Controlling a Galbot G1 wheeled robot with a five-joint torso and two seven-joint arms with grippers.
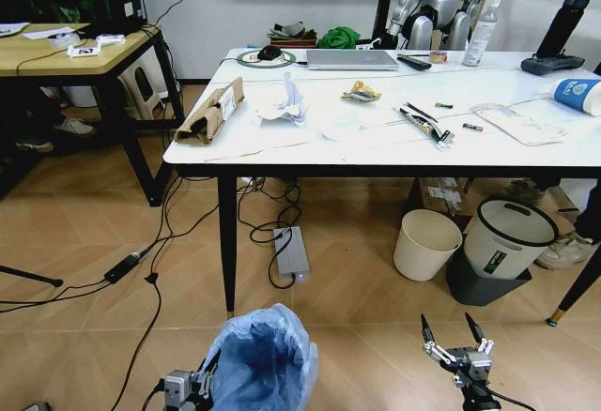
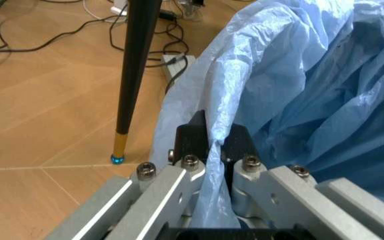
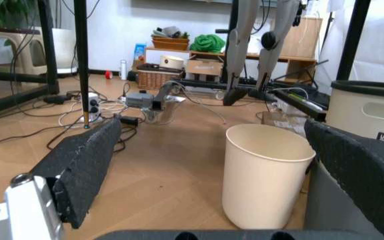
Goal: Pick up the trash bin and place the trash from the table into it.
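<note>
The trash bin (image 1: pixel 266 359), lined with a crinkled light-blue bag, stands on the floor in front of the table (image 1: pixel 376 155). My left gripper (image 1: pixel 208 368) is at its left rim. The left wrist view shows that gripper (image 2: pixel 213 136) shut on the bag-covered rim of the bin (image 2: pixel 299 100). My right gripper (image 1: pixel 454 334) hangs open to the bin's right, holding nothing. On the marble top lie a brown cardboard piece (image 1: pixel 212 111), crumpled white paper (image 1: pixel 285 103), a yellow wrapper (image 1: pixel 362 92), a clear plastic tray (image 1: pixel 522 123) and a blue paper cup (image 1: pixel 578 95).
Under the table's right side stand a cream bucket (image 1: pixel 425 244) and a white bin with a dark base (image 1: pixel 503 245); both lie ahead of the open right gripper (image 3: pixel 212 142). A black table leg (image 1: pixel 227 242), a power strip (image 1: pixel 291 251) and cables lie behind the bin. A wooden desk (image 1: pixel 66 54) stands left.
</note>
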